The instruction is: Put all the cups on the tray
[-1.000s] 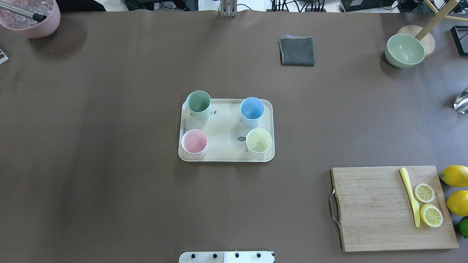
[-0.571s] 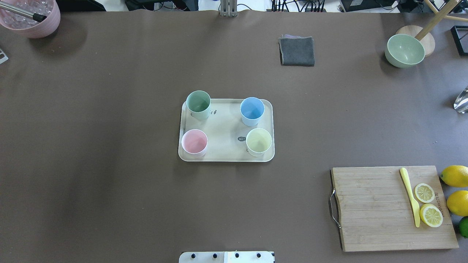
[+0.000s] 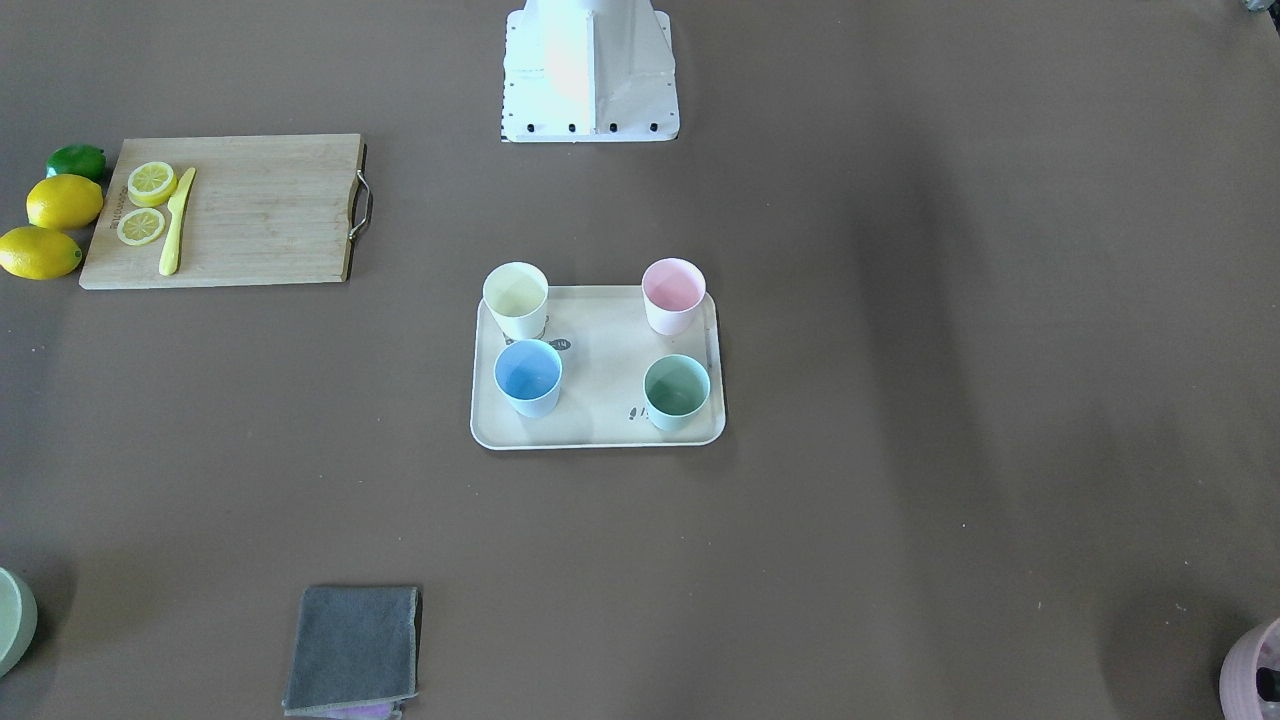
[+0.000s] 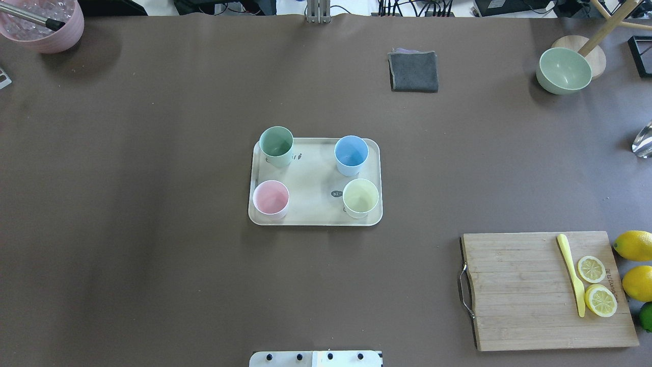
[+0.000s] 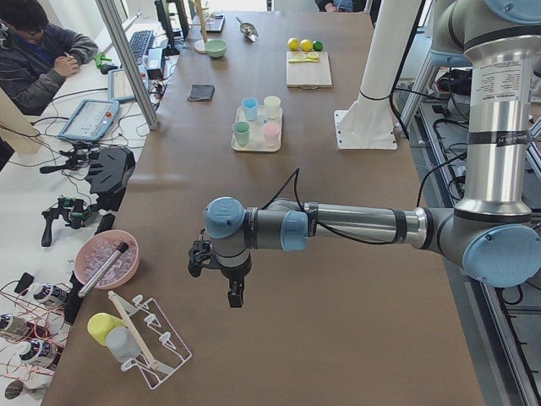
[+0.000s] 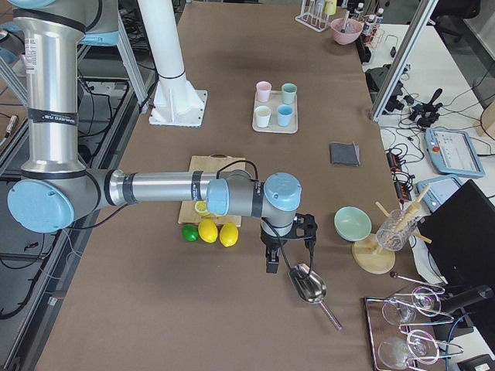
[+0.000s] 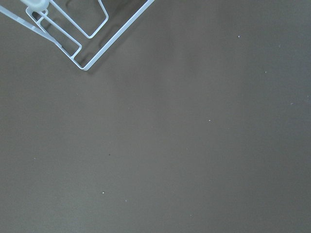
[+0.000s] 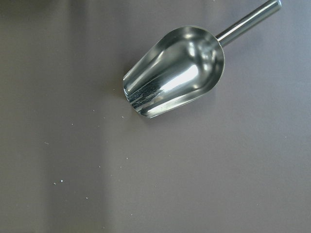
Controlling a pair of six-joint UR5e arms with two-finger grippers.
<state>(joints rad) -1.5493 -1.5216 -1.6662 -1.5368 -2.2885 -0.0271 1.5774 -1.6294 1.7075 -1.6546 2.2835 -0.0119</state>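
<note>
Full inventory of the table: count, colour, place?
tray: one, cream, table centre
pink cup, blue cup, green cup, yellow cup: one each, upright on tray
cutting board: one, wooden, near right
knife: one, yellow, on board
lemon halves: two, yellow, on board
lemons: two, yellow, beside board
lime: one, green, beside lemons
cloth: one, grey, far side
bowl: one, green, far right
pot: one, pink, far left
scoop: one, steel, right table end
rack: one, white, left table end
left gripper, right gripper: at table ends, empty, open or closed unclear

The left gripper (image 5: 234,296) and right gripper (image 6: 271,264) show too small to judge whether open or closed.
</note>
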